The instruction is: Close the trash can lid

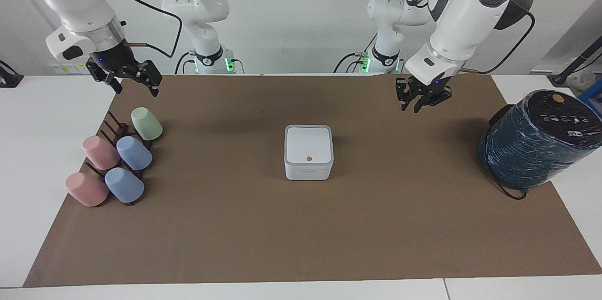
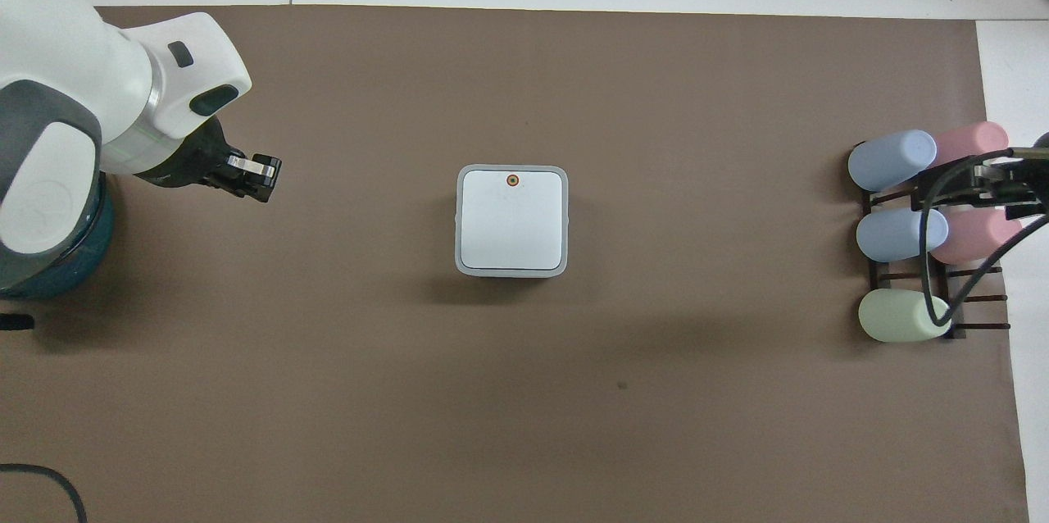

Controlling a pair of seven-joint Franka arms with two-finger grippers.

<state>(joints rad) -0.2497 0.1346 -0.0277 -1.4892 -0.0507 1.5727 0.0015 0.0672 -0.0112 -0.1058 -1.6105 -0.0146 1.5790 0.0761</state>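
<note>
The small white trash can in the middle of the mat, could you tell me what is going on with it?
Nothing is touching it at this moment. The trash can sits mid-mat with its lid down flat, so it looks closed. The left hand hangs empty over bare mat toward the left arm's end, near the dark teal cylinder. The right arm waits, its hand open above the cup rack.

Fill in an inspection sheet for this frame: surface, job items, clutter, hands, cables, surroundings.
Surface: brown mat on a white table.
Job items: bin mid-mat, lid flat and shut, orange dot up.
Clutter: five cups on a rack at the right arm's end; teal cylinder at the left arm's end.
Hands: left hand raised over bare mat, empty; right hand over the mat edge, open, waiting.
Cables: black cable at the cylinder's base.
Surroundings: white wall.
</note>
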